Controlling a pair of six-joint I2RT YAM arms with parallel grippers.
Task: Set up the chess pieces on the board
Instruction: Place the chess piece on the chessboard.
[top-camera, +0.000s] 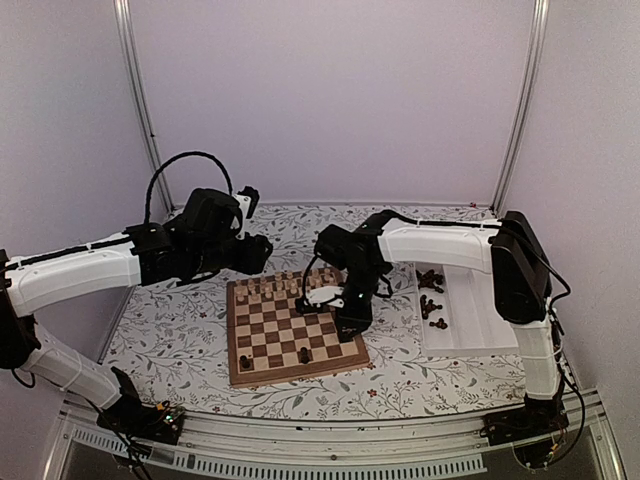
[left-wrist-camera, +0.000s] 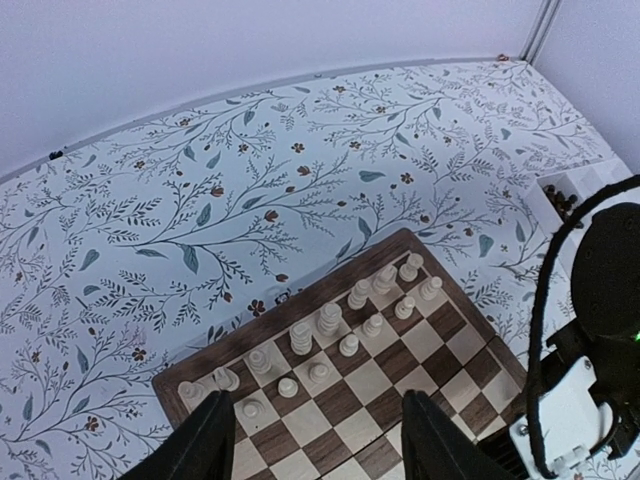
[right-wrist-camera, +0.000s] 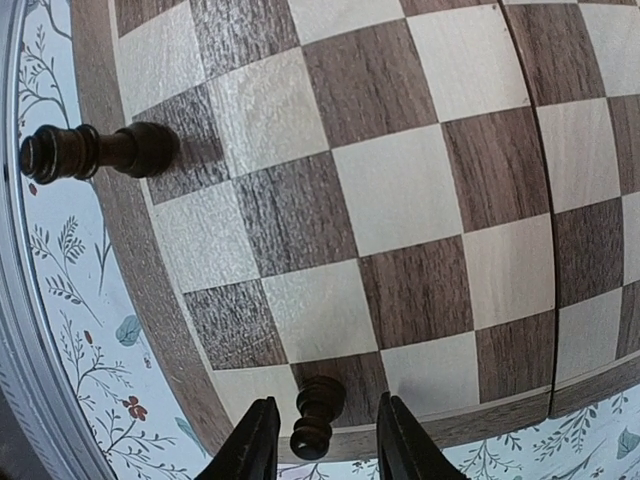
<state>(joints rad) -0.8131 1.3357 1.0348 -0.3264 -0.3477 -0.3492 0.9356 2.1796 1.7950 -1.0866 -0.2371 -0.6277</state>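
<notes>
I count one board (top-camera: 295, 332) on the flower-patterned desk (top-camera: 170, 320). One white tray (top-camera: 470, 318) lies just beside its right edge.

Three dark pieces stand upright on the board, two of them in the row nearest the arms. One (right-wrist-camera: 100, 152) is on a dark square at the near-left corner. The other (right-wrist-camera: 312, 425) is on a dark square further along that row, close to the border.

My right claw (right-wrist-camera: 326, 405) hangs over the third piece with one finger on either side. The jaws are parted and a sliver of board shows between each finger and the piece, so it is gripping nothing.

More dark pieces (top-camera: 431, 300) lie in the tray in three loose clumps. They are too small for me to count one by one.

The cream pieces (left-wrist-camera: 340, 330) fill the two far rows of the board. I make out about fifteen from the left wrist camera, but some overlap and I can't be sure of the number.

My left claw (left-wrist-camera: 320, 440) sits above the far-left part of the board. Its two fingers (left-wrist-camera: 205, 445) are spread wide with nothing between them.
</notes>
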